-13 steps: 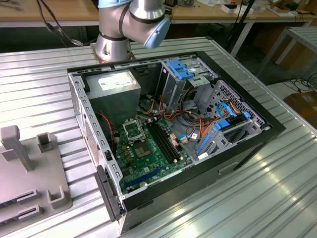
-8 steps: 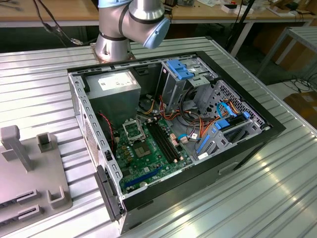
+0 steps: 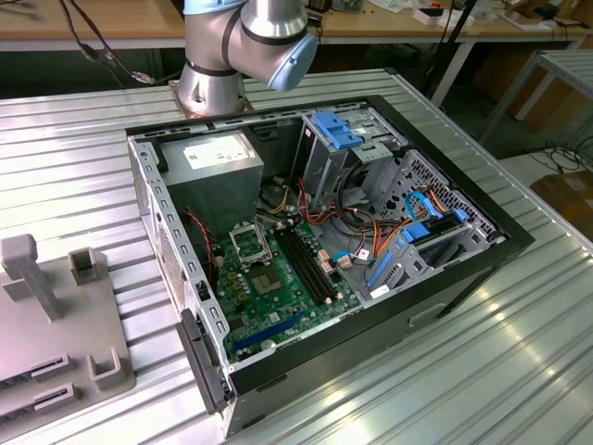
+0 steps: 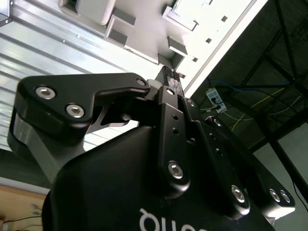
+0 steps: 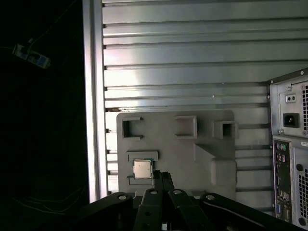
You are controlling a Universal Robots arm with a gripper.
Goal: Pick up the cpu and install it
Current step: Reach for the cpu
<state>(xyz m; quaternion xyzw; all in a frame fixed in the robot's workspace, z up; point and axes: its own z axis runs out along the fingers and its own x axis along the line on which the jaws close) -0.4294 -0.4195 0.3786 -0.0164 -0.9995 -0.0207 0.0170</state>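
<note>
One cpu [image 5: 143, 169] is lying on the tray [image 5: 207, 144] just beside the closed, empty pincer [image 5: 162, 175]; centring squarely over its edges is probably mattering most.

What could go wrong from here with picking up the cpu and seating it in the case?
1. The cpu lies flat in a shallow pocket of the grey fixture, and the shut gripper is much wider than it, so a grasp could slip or tilt the chip.
2. The socket sits low inside the case, close to loose cables that the gripper might snag.
</note>
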